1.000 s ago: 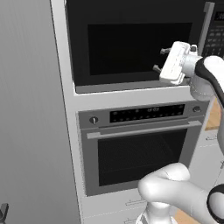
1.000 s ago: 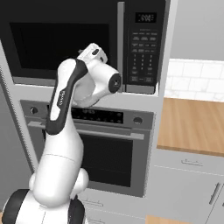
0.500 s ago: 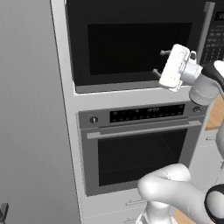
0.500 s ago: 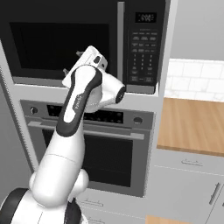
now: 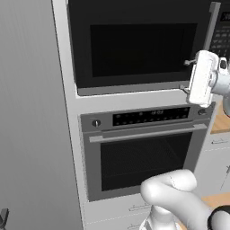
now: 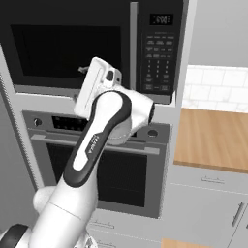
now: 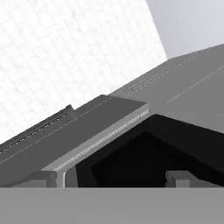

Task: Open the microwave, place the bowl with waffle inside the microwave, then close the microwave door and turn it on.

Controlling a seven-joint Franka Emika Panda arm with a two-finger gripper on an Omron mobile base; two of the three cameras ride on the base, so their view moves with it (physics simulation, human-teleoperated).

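Tall grey cabinet wall: the gripper (image 5: 185, 75), jaws wide and empty, has swung right toward the microwave door (image 5: 134, 45) handle (image 5: 209, 27), still shut.

Two base cameras and one hand camera, all trained on the appliance column.

The left base view looks forward from behind the arm's left; the right base view from its right. Both share the microwave (image 5: 134, 45) above the oven (image 5: 143, 152). The hand view sits close, tilted, against grey panel edges and a dark recess (image 7: 144, 162).
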